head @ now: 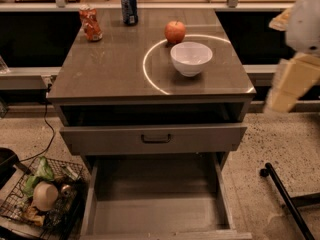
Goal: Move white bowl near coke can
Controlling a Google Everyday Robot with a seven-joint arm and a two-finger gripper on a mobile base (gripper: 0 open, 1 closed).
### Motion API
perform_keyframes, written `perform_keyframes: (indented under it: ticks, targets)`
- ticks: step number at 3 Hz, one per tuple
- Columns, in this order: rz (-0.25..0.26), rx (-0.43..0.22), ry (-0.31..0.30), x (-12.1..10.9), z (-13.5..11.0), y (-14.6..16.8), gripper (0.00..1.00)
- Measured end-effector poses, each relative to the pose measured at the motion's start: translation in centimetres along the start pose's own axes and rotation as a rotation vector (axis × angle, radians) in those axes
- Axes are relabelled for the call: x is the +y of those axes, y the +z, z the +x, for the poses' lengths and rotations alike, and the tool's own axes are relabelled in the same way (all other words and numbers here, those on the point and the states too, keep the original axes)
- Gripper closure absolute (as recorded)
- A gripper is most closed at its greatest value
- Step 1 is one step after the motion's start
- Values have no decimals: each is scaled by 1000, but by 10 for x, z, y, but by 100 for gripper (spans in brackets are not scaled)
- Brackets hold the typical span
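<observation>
I have my arm [306, 19] at the far right edge of the view, its white part uppermost, and the cream gripper [289, 86] hangs just below it in the air, slanting down and to the left.

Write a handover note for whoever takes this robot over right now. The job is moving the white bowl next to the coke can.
Gripper: in the air off the right side of the cabinet, clear of the bowl.
White bowl: upright on the right half of the cabinet top, just in front of the apple.
Coke can: back left corner of the top, left of the blue can.
Done: nothing that shows; the bowl sits far from the can.
Left: reach in, grasp the bowl, carry it to the back left and set it down beside the coke can.
</observation>
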State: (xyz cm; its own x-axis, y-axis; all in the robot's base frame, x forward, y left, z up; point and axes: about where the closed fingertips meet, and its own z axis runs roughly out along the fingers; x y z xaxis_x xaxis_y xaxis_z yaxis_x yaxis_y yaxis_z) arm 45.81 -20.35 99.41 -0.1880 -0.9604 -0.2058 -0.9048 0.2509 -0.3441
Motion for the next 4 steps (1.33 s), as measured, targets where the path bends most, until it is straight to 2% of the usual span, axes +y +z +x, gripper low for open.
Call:
perform_keyframes:
  ticks: [1, 2, 3, 4]
  targets:
    - [45, 23, -75, -46, -29, 41, 0]
    - [69, -5, -142, -89, -58, 83, 0]
    - [72, -10, -177, -116, -77, 119, 0]
    - [41, -16, -187, -120, -90, 159, 0]
